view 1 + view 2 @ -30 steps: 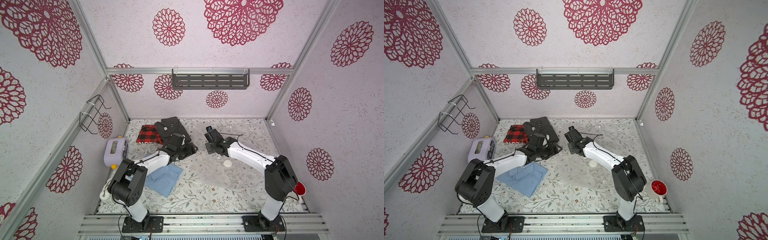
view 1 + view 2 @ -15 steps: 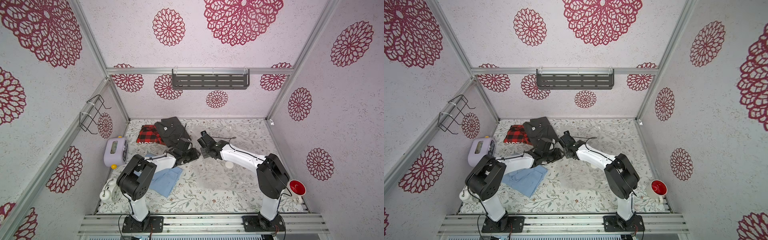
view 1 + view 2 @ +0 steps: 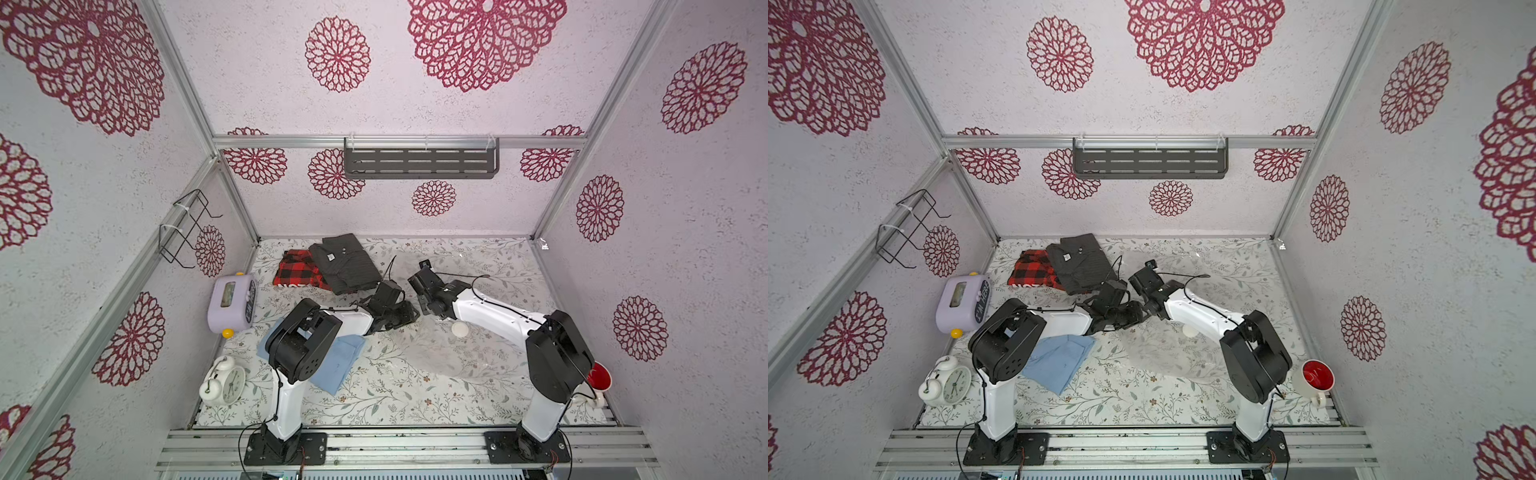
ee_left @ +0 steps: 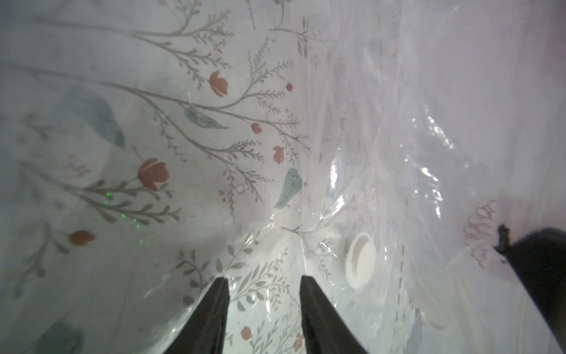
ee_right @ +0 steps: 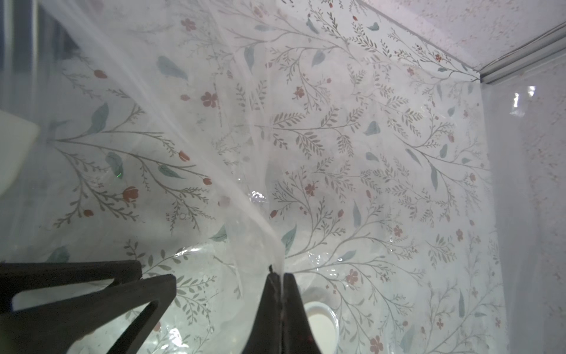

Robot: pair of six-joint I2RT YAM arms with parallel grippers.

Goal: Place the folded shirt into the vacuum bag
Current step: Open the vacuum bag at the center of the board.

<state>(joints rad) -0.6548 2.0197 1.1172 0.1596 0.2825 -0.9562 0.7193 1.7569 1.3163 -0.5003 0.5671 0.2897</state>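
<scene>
The clear vacuum bag (image 3: 440, 353) (image 3: 1167, 353) lies crumpled on the floral table, with its white valve cap (image 3: 460, 330) (image 4: 361, 260) facing up. My right gripper (image 5: 278, 274) (image 3: 426, 309) is shut on the bag's film and holds that edge lifted. Close beside it my left gripper (image 4: 263, 279) (image 3: 409, 313) stands with jaws apart against the glossy plastic at the raised edge. I cannot tell whether it holds film. A light blue folded shirt (image 3: 340, 365) (image 3: 1059, 361) lies under the left arm. A dark grey folded shirt (image 3: 345, 264) and a red plaid one (image 3: 297, 270) lie at the back.
A lilac clock radio (image 3: 232, 303) and a white alarm clock (image 3: 222, 382) stand along the left wall. At the front right corner sits a red-lined mug (image 3: 598, 380). A wire rack (image 3: 187, 226) hangs on the left wall and a grey shelf (image 3: 419, 160) on the back wall.
Both grippers have drawn together near the table's middle, the left one moving rightward toward the other. The left jaws have narrowed. The left elbow has swung inward.
</scene>
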